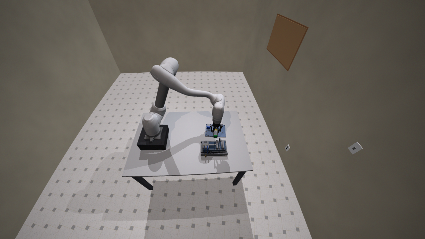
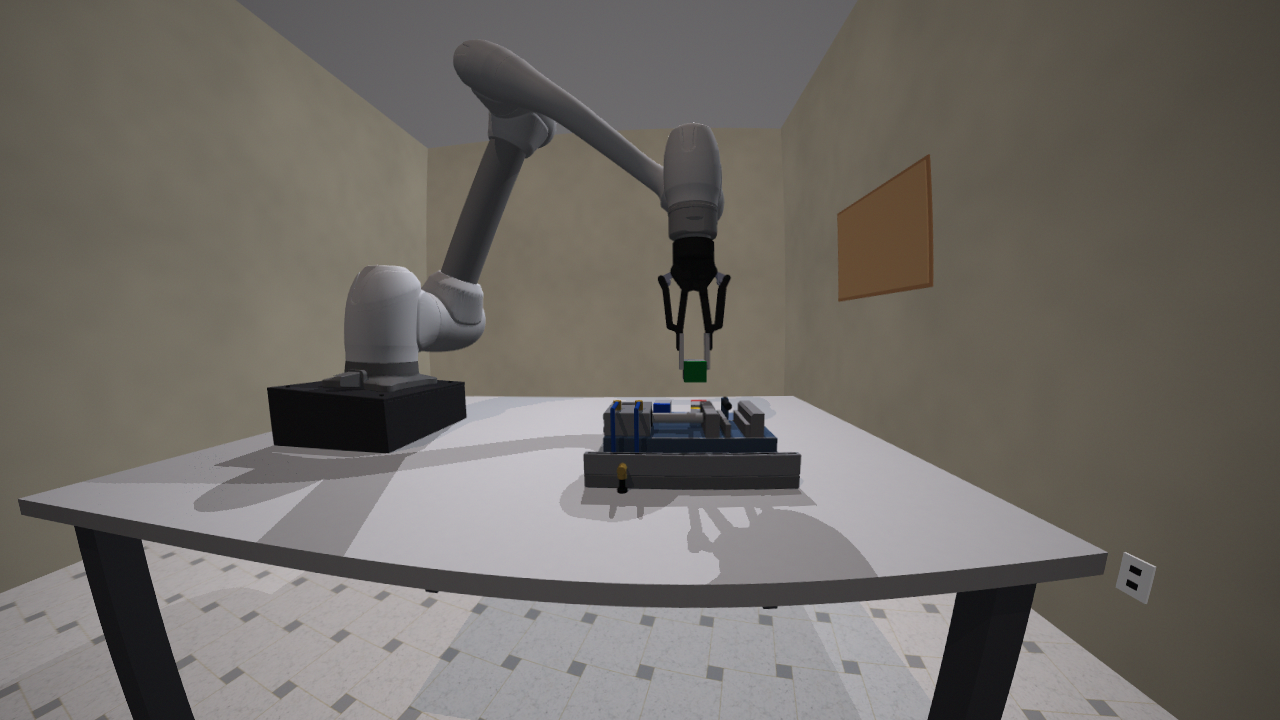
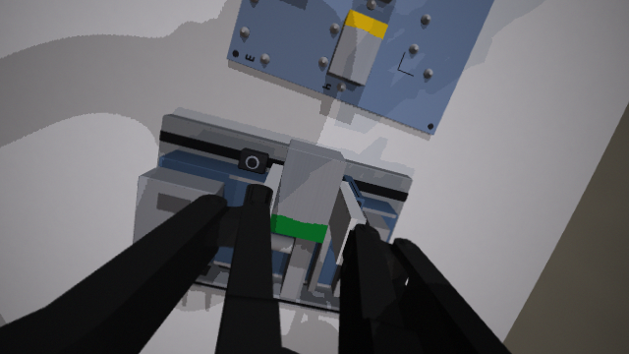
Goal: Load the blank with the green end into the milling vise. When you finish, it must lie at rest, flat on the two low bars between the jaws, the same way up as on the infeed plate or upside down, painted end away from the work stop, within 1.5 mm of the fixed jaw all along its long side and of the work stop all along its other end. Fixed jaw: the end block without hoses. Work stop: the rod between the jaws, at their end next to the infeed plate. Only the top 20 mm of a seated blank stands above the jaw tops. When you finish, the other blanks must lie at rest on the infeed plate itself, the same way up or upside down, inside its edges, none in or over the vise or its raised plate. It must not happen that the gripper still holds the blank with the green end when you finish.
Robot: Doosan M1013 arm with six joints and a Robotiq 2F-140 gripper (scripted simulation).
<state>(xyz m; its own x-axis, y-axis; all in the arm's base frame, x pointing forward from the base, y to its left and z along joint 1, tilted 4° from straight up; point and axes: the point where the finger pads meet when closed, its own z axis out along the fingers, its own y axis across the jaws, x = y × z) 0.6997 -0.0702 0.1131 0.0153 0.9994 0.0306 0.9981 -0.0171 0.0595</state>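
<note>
My gripper (image 1: 215, 131) (image 2: 694, 359) (image 3: 306, 190) is shut on the green-ended blank (image 1: 215, 134) (image 2: 694, 371) (image 3: 310, 187) and holds it roughly level, in the air above the vise's height. Its green end faces away from the infeed plate (image 1: 223, 135) (image 3: 290, 69). In the wrist view the blank covers part of the milling vise (image 1: 212, 150) (image 2: 689, 470). The fixed jaw (image 1: 223, 144) (image 2: 750, 419) is right of the blank in the exterior view. The work stop (image 2: 725, 404) shows as a dark tip. The low bars are mostly hidden.
The yellow-ended blank (image 3: 359, 54) lies on the infeed plate. The blue-ended blank (image 1: 208, 127) (image 2: 662, 406) lies at the plate's far left. The hosed jaw block (image 1: 205, 145) (image 2: 626, 420) stands at the vise's left. The red-ended blank is mostly hidden.
</note>
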